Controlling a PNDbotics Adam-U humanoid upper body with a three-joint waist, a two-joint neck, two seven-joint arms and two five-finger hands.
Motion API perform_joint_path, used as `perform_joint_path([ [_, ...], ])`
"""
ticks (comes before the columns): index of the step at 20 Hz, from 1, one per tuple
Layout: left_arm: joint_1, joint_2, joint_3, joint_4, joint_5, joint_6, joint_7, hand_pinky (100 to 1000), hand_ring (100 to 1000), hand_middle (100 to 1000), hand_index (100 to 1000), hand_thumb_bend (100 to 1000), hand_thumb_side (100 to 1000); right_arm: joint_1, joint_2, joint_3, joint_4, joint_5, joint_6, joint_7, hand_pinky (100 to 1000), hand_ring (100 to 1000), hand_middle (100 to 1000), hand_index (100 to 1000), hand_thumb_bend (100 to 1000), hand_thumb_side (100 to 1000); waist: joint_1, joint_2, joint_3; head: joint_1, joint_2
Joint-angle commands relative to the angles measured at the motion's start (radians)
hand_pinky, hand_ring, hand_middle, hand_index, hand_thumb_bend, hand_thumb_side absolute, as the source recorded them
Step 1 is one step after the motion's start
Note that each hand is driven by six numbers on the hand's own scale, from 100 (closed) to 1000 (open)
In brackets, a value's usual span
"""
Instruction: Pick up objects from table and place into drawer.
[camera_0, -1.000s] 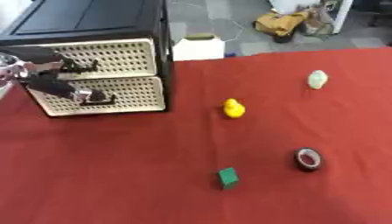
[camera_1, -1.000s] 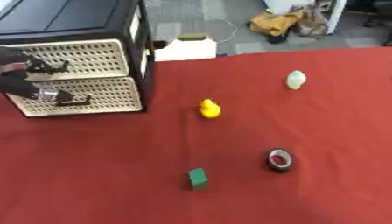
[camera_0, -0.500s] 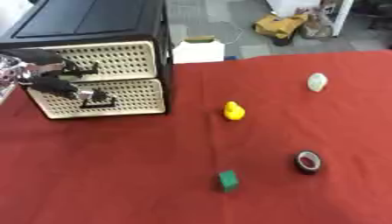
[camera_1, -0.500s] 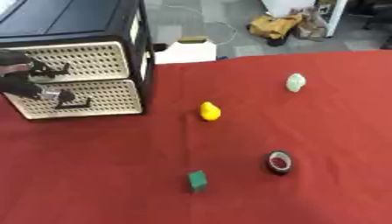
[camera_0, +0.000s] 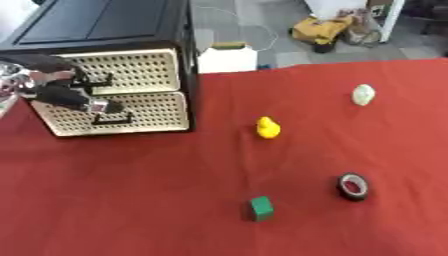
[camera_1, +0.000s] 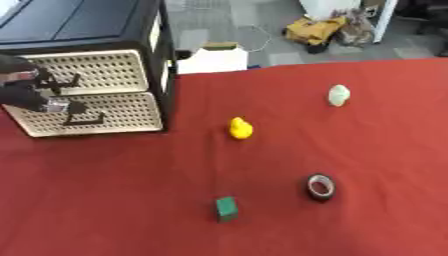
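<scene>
A black cabinet (camera_0: 114, 30) with two cream perforated drawers stands at the back left of the red table. My left hand (camera_0: 59, 93) comes in from the left edge and lies against the drawer fronts, between the upper drawer's handle (camera_0: 94, 80) and the lower drawer's handle (camera_0: 111, 118). Whether it holds a handle is hidden by blur. On the cloth lie a yellow duck (camera_0: 268, 127), a green block (camera_0: 260, 208), a black tape roll (camera_0: 353, 186) and a pale oval object (camera_0: 363, 94). My right hand does not show.
The red table (camera_0: 157, 200) fills the foreground. Beyond its far edge are a white box (camera_0: 227, 56) and a yellow bag (camera_0: 322, 31) on the grey floor.
My left hand stays at the drawer fronts with hardly any shift. The objects on the cloth have not moved; the whole picture has drifted slightly.
</scene>
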Motion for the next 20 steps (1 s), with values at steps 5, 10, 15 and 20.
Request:
perform_joint_path([
  [5, -0.012, 0.039, 0.008, -0.02, 0.002, -0.01, -0.022, 100, 100, 100, 652, 696, 1000, -0.007, -0.022, -0.009, -0.016, -0.011, -0.002, -0.003, 731, 774, 800, 877, 100, 1000, -0.009, -0.018, 0.004, 0.001, -0.01],
  [10, -0.007, 0.043, 0.005, -0.025, 0.002, -0.012, -0.029, 100, 100, 100, 654, 687, 1000, -0.007, -0.021, -0.01, -0.016, -0.012, -0.003, -0.005, 731, 775, 800, 877, 100, 1000, -0.01, -0.019, 0.005, 0.001, -0.01],
  [15, 0.02, 0.071, -0.003, -0.065, 0.004, -0.012, -0.031, 100, 100, 100, 678, 669, 1000, -0.004, -0.021, -0.012, -0.016, -0.012, -0.005, -0.011, 731, 775, 800, 877, 100, 1000, -0.009, -0.021, 0.006, -0.001, -0.007],
  [20, 0.059, 0.106, -0.006, -0.141, 0.03, 0.013, -0.018, 100, 100, 100, 674, 645, 1000, -0.005, -0.021, -0.012, -0.016, -0.014, -0.006, -0.011, 732, 775, 800, 877, 100, 1000, -0.01, -0.023, 0.01, -0.003, -0.006],
])
